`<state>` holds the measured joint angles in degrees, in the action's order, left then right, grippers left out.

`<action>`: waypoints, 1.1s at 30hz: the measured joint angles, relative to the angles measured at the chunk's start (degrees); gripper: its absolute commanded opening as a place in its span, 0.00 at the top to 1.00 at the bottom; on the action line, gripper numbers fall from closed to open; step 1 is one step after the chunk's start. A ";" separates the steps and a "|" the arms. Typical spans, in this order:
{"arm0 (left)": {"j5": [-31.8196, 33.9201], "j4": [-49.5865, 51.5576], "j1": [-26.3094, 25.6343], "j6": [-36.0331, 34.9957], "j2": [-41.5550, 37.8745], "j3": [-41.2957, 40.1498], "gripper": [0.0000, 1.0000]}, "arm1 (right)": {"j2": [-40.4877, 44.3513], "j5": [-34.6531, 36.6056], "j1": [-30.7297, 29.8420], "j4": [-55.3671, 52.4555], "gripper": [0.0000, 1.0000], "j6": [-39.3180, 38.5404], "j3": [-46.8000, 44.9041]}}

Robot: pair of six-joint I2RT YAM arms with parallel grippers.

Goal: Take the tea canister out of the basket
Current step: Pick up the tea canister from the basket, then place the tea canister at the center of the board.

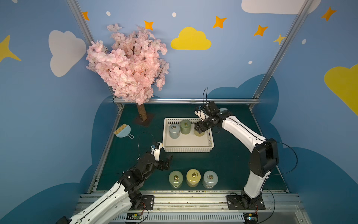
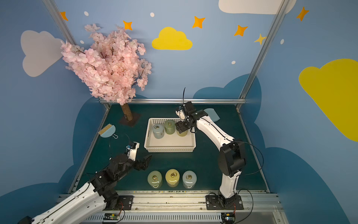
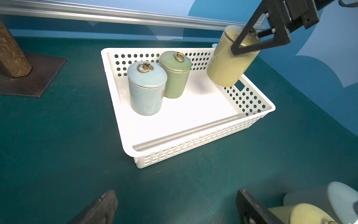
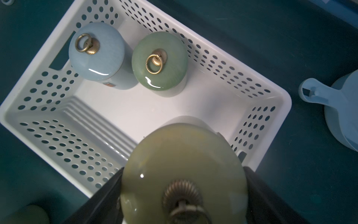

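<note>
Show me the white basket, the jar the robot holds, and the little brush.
basket [image 1: 188, 149]: in a top view, on its near perforated wall.
held jar [image 3: 222, 67]: left wrist view, on its yellow-green side.
brush [image 1: 125, 133]: in a top view, on its blue body.

basket [image 3: 193, 144] white, round-hole dotted | canister [image 3: 226, 62] olive-yellow | table [image 3: 58, 135] dark green

I work in a staged robotics booth. Aluminium framing [image 1: 186, 100] boxes my green tabletop [image 1: 232, 164], cloud-painted walls [image 1: 213, 67] and a fake cherry tree [image 1: 127, 64].
</note>
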<state>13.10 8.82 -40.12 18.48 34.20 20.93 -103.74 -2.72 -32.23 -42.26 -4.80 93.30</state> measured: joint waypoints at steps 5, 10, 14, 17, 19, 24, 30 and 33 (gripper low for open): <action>-0.28 2.16 0.00 1.29 0.02 1.88 0.00 | 4.44 0.81 -1.40 -0.09 0.52 0.98 -3.39; -0.92 3.30 0.00 2.03 0.04 3.10 0.00 | 8.83 1.84 -2.86 -0.17 0.52 1.95 -7.23; -1.36 4.52 0.00 2.60 0.46 4.13 0.00 | 11.87 2.47 -4.04 -0.22 0.52 2.73 -10.27; -1.77 5.11 0.00 2.91 0.92 4.79 0.00 | 14.21 2.93 -4.85 -0.31 0.52 3.15 -12.46; -2.03 5.73 0.00 3.06 1.14 5.18 0.00 | 16.28 3.30 -5.49 -0.37 0.52 3.52 -14.23; -2.51 6.23 0.00 3.80 1.22 5.70 0.00 | 20.74 3.85 -6.71 -0.50 0.52 4.70 -17.57; -3.04 7.17 0.00 4.28 1.77 6.21 0.00 | 25.88 3.80 -7.89 -0.09 0.52 7.02 -22.45; -3.13 7.58 0.00 4.33 2.27 6.82 0.00 | 27.74 3.87 -8.50 -0.04 0.52 8.22 -24.65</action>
<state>9.98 16.40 -40.12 22.81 36.47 27.75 -76.01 1.15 -40.73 -42.30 3.42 68.64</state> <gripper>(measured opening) 0.998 0.843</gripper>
